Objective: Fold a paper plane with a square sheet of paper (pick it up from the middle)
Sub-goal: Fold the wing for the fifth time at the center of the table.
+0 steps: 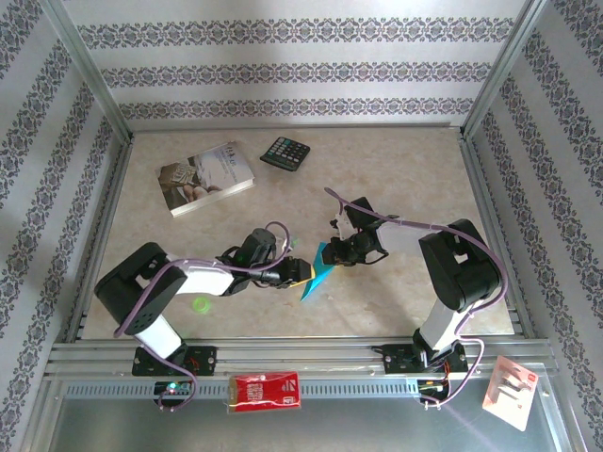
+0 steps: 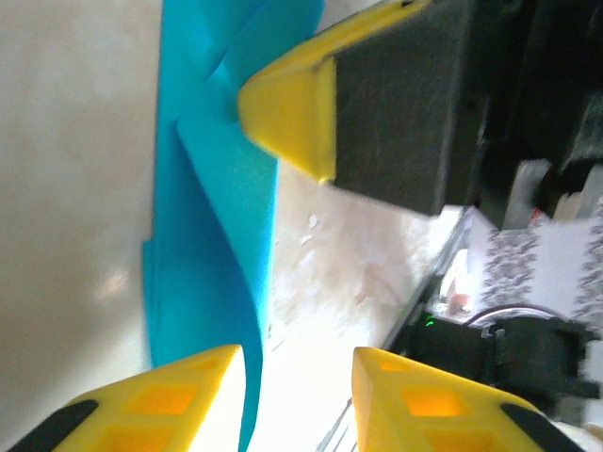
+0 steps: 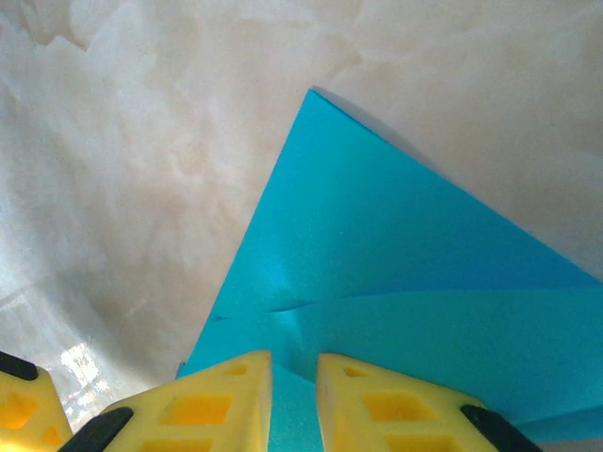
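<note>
Paper, turquoise and part-folded to a point, lies on the counter well apart from the book, nearer the arm bases and to its right. The right gripper has narrow jaws with blue showing in the slit; whether they pinch it I cannot tell. The left gripper has its jaws apart, one finger beside the paper's raised edge. A calculator sits just right of the book.

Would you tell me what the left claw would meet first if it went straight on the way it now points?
Probably the folded blue paper, standing just ahead of the left claw; the right claw lies beyond. Depth is unclear.
</note>
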